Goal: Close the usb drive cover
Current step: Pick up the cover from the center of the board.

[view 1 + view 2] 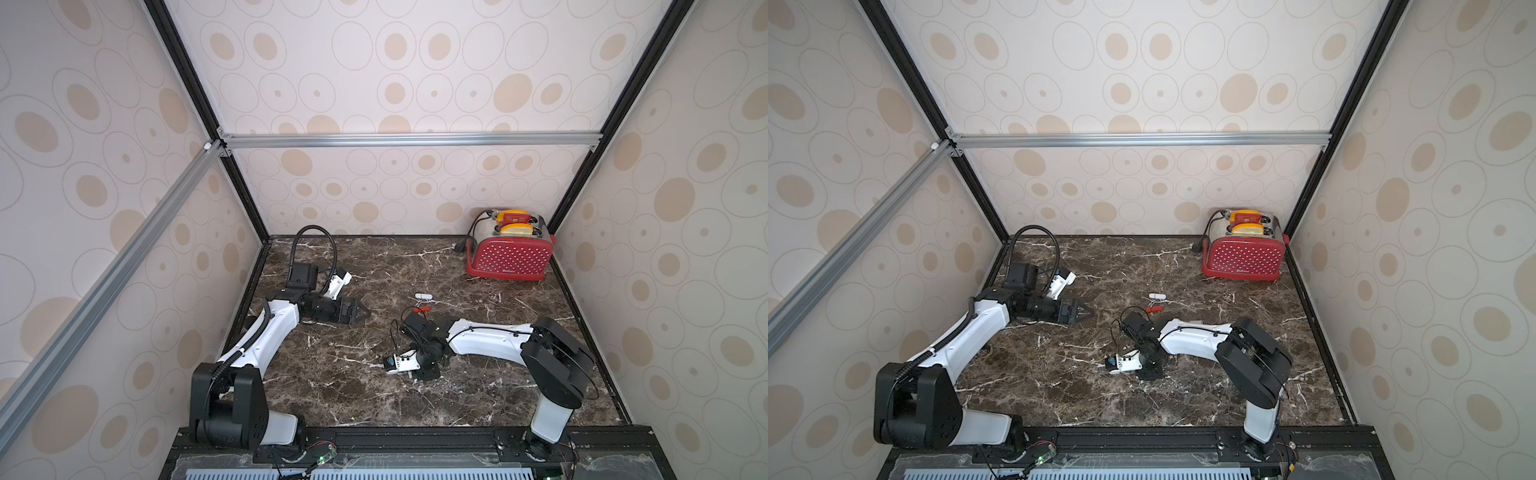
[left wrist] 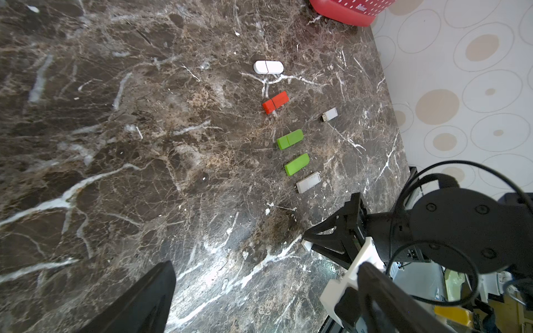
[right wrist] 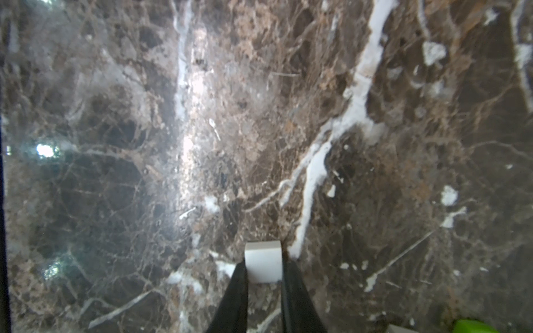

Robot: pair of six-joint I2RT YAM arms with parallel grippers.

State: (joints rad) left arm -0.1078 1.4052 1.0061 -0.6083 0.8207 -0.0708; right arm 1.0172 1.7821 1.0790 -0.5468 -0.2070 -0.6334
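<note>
Your toaster (image 1: pixel 510 253) stands in the far right corner of the worktop (image 1: pixel 415 266). From mid-worktop a row of usb drives (image 2: pixel 290 139) runs toward the near edge (in both top views the right arm (image 1: pixel 486 340) covers all but the two farthest). One stray drive (image 2: pixel 329 114) lies beside the row, toward the right edge. Just past the row's near end, a cap (image 3: pixel 263 261) sits between the fingers of the right gripper (image 2: pixel 307 237).

Six usb drives (image 2: pixel 275 102), one white cover (image 3: pixel 263 261), one toaster (image 1: pixel 510 253).
</note>
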